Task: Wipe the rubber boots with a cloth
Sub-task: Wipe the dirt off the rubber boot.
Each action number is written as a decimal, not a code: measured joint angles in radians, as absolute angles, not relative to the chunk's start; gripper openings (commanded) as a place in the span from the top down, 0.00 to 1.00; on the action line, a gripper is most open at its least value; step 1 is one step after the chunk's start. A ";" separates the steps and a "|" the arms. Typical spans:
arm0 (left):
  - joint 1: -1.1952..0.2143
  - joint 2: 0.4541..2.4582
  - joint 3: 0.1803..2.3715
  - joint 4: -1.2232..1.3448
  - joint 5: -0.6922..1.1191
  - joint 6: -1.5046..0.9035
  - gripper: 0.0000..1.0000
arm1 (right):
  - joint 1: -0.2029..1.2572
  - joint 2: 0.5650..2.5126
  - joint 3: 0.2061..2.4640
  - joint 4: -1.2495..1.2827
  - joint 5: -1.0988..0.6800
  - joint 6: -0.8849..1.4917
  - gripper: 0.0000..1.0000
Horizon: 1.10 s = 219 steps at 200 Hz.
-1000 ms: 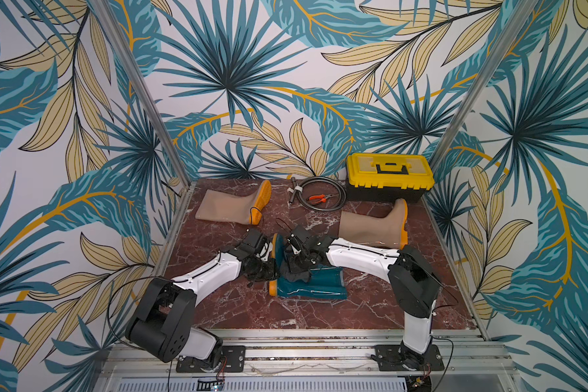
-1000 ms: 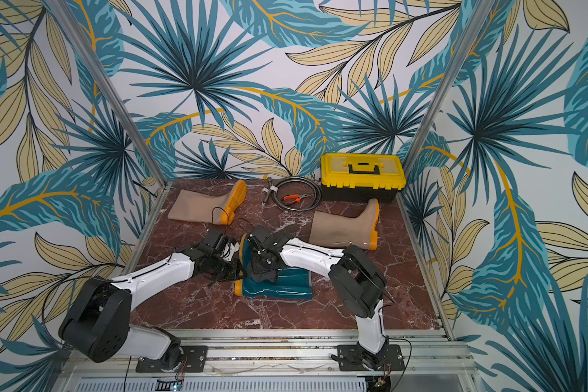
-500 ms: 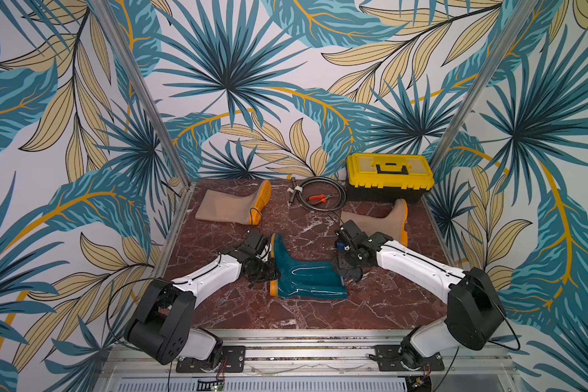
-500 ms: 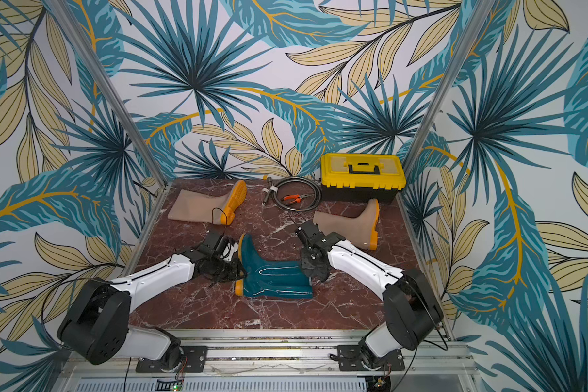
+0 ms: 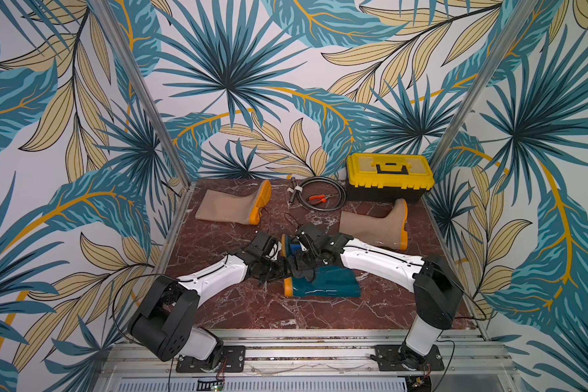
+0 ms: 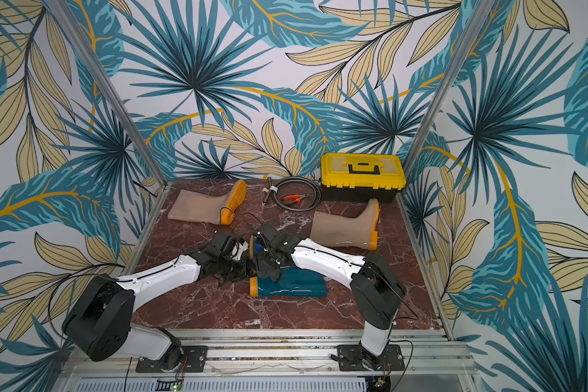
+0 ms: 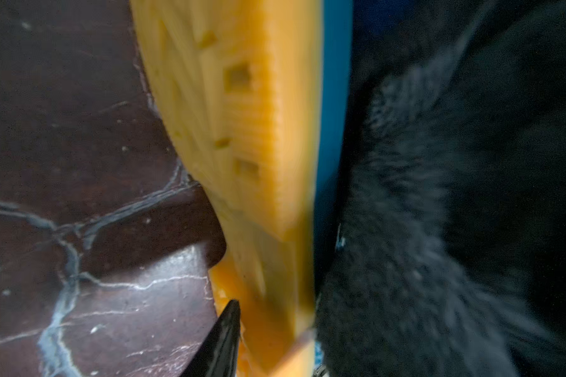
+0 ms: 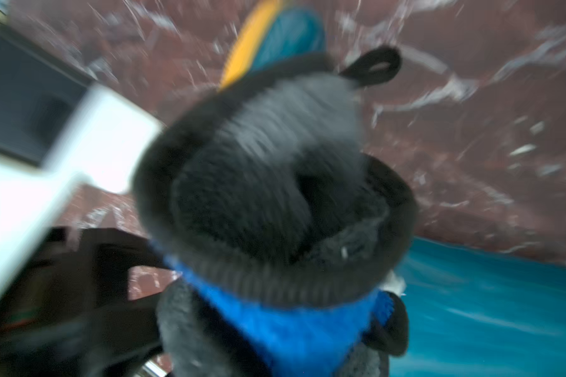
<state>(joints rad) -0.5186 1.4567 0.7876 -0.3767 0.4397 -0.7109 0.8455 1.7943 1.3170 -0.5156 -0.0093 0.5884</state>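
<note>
**A:** What is different now?

**B:** The right arm (image 5: 381, 263) is folded back in. Half a second ago it reaches out to the right, toward the shaft of the right-hand beige boot (image 5: 370, 227). Now the right gripper (image 5: 301, 264) is over the foot of the teal boot (image 5: 333, 285) again, as it is a second ago.

**A:** And the cloth (image 5: 307, 273)?

**B:** It comes along and now lies on that foot.

**A:** The teal boot itself?

**B:** It sits slightly further right, and the left gripper (image 5: 277, 271) has shifted with it.

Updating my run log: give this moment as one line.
right gripper: shut on cloth | cloth: on teal boot | left gripper: at sole
</note>
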 measured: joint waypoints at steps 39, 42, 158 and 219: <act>-0.519 1.457 0.778 -0.371 0.453 -0.711 0.52 | 0.839 1.798 1.279 -0.492 -0.017 0.598 1.00; -0.519 1.457 0.778 -0.370 0.454 -0.711 0.53 | 0.839 1.797 1.274 -0.489 -0.015 0.598 1.00; -0.518 1.457 0.779 -0.355 0.469 -0.705 0.54 | 0.532 1.507 0.940 -0.746 0.194 0.530 1.00; -0.517 1.457 0.778 -0.355 0.479 -0.713 0.68 | 0.825 1.616 1.218 -0.675 0.063 0.593 1.00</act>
